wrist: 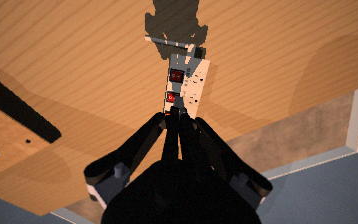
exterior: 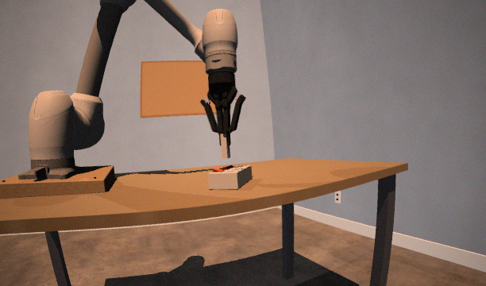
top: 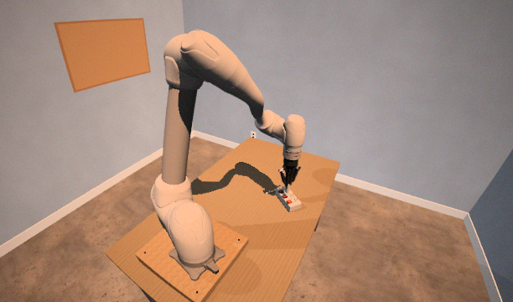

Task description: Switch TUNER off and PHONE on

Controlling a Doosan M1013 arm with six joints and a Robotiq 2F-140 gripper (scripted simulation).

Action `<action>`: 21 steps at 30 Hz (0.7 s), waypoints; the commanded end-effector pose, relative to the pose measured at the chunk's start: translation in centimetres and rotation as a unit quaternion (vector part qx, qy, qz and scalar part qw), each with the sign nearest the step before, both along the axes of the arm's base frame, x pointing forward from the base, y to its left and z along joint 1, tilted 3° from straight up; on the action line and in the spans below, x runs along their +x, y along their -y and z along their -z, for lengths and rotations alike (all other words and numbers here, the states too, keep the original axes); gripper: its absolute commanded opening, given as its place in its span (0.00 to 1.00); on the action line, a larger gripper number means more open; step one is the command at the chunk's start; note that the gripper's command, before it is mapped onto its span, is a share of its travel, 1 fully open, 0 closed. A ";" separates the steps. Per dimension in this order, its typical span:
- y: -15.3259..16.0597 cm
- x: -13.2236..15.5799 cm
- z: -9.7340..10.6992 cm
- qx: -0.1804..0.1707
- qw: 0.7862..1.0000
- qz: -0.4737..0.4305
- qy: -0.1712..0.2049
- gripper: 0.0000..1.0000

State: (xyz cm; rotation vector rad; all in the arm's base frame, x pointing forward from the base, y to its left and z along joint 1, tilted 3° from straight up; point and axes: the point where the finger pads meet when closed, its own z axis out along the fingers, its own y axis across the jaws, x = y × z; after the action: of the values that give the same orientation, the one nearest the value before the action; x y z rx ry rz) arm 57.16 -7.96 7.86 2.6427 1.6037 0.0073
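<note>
The white power strip point(top: 294, 204) point(exterior: 229, 178) point(wrist: 196, 81) lies flat on the wooden table point(top: 256, 239) point(exterior: 314, 175) point(wrist: 80, 60), the right way up. Two red rocker switches show in the wrist view, one point(wrist: 176, 76) farther from me and one point(wrist: 171, 97) nearer. A third is mostly hidden behind my fingertips. The labels are too small to read. My gripper point(top: 287, 186) point(exterior: 225, 152) point(wrist: 177, 102) is shut with nothing between the fingers. It points straight down and hangs a short way above the strip's near end.
The strip's grey cable point(wrist: 157, 40) point(exterior: 179, 171) runs off its far end across the table. The arm's base stands on a raised wooden plate point(top: 156, 257) point(exterior: 68, 184). The table's edge point(wrist: 260, 130) is close beside the strip.
</note>
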 end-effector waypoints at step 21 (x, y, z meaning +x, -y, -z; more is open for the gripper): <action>0.1 -0.1 1.8 0.001 1.000 -0.002 0.000 0.00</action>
State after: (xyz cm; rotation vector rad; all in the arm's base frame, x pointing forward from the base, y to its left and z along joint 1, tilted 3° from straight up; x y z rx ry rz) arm 57.22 -8.01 6.50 2.6434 1.6037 0.0080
